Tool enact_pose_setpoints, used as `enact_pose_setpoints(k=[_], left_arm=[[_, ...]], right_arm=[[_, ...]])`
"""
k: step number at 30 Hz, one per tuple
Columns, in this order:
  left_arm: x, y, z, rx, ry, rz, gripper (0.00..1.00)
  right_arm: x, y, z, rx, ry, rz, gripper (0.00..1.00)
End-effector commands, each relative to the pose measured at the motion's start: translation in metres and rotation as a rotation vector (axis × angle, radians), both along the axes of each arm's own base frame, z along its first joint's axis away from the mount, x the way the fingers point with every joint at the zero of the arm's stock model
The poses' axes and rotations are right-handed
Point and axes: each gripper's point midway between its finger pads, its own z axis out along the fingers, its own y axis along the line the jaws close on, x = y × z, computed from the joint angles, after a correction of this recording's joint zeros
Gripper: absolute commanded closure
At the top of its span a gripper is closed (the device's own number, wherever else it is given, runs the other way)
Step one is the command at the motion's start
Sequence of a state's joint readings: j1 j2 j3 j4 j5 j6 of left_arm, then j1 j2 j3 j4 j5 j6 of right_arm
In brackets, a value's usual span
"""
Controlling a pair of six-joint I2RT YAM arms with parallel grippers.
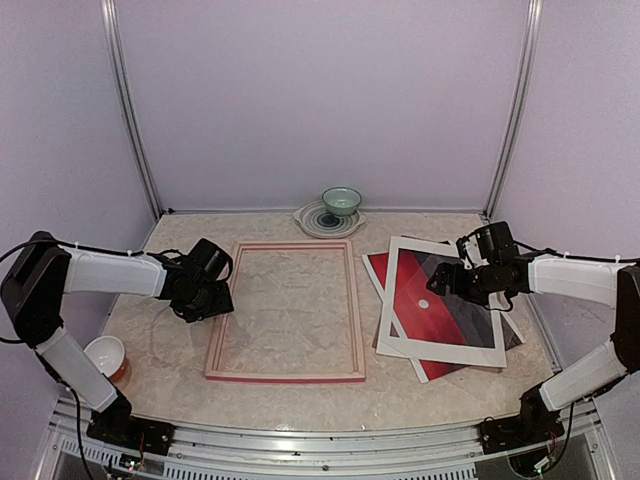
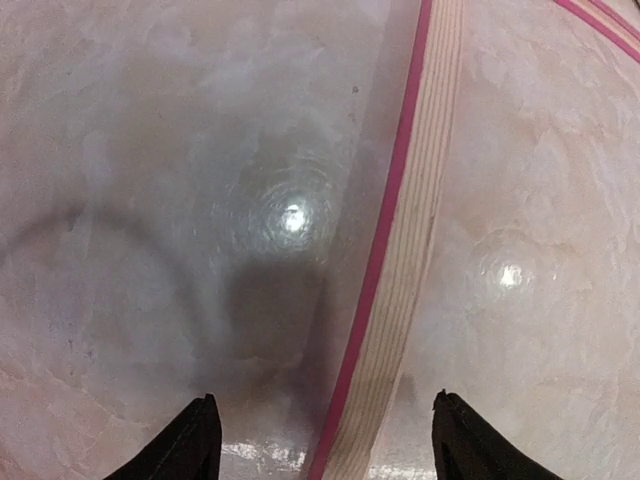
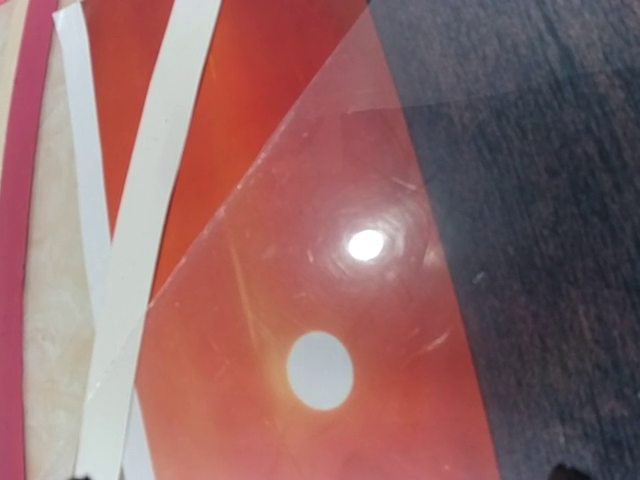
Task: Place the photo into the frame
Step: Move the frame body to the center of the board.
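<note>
On the right half of the table, the photo (image 1: 410,300) is lying flat beneath the white mat (image 1: 440,352), just beside the frame (image 1: 285,375), which is resting back-up at centre. We are hovering the right gripper (image 1: 447,280) over the print, jaws wide and empty, while the left gripper (image 1: 200,300) is hanging open above the frame's left rail. We are judging it best to pinch the print's exposed red corner, not the mat.

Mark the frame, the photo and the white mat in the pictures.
frame (image 2: 415,230): left wrist view, on the pale wood of one rail.
photo (image 1: 424,302): top external view, on its white sun dot.
white mat (image 1: 440,350): top external view, on the border strip nearest the arms' bases.
</note>
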State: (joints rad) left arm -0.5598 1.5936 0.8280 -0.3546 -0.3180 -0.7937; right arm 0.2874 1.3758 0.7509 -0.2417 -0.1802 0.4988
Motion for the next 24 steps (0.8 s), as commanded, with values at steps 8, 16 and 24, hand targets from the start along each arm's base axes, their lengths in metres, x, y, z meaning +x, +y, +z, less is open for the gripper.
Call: enact_pose_setpoints(k=[8,16,24], left_arm=[[0.042,-0.092,0.123,-0.056,-0.279,-0.285,0.01],[0.032,-0.222,0.171,-0.201,-0.354,-0.657,0.01],[0.01,-0.317,0.143,-0.218,-0.262,-0.934,0.01]], right_arm=[[-0.005,-0.007,-0.003,-0.047,0.011,-0.024,0.01],[-0.012,-0.023,-0.014,-0.084,0.052,-0.084,0.01],[-0.018,-0.059,-0.017,-0.067,0.065,-0.198,0.01]])
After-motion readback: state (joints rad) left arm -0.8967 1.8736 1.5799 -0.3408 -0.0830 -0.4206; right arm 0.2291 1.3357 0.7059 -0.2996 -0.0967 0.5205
